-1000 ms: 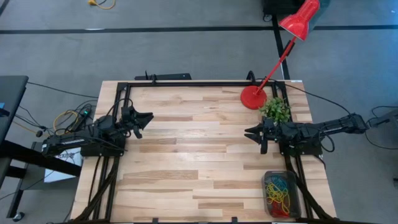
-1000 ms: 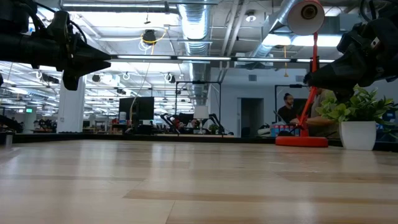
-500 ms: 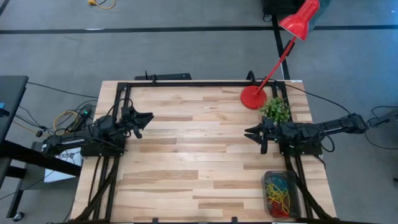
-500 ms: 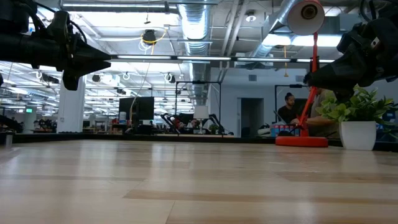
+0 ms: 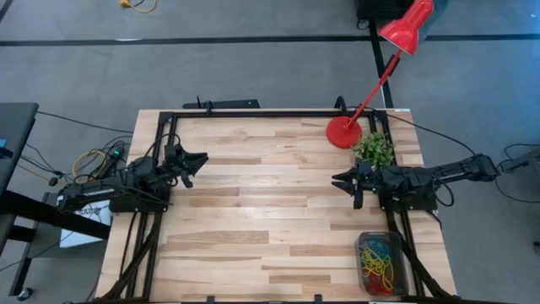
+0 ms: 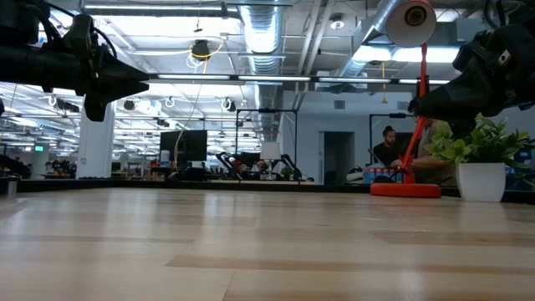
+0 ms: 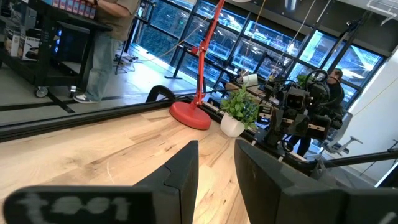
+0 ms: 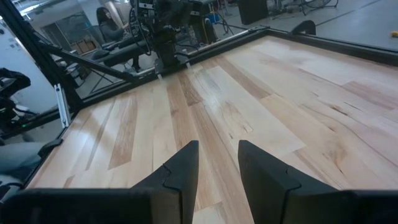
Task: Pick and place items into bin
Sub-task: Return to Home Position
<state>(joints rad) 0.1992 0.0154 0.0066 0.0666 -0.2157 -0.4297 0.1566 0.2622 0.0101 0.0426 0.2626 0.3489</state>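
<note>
- Trouble from here looks slight. The right gripper [image 8: 217,146] hangs above the right side of the wooden table [image 5: 270,211], its fingers a narrow gap apart with nothing between them, so there is nothing to drop.
- The left gripper [image 7: 216,144], likewise narrowly parted and empty, hangs over the left side, well apart from the right one. A clash between the two seems unlikely unless one swings across the middle.
- The nearest hazard, I judge, is the potted plant [image 5: 374,149] just beside the right gripper's wrist, with the red lamp base [image 5: 343,133] near it. A sideways swing while settling could knock either.
- A low sweep toward the bin [image 5: 361,253] could catch its wall and spill it.
- The bin sits at the table's right-hand corner, at the edge away from the lamp base. It is near the right gripper and far across from the left one.
- The rubber bands [image 5: 381,257] lie heaped inside it, and no loose band shows on the table, so the job looks finished.
</note>
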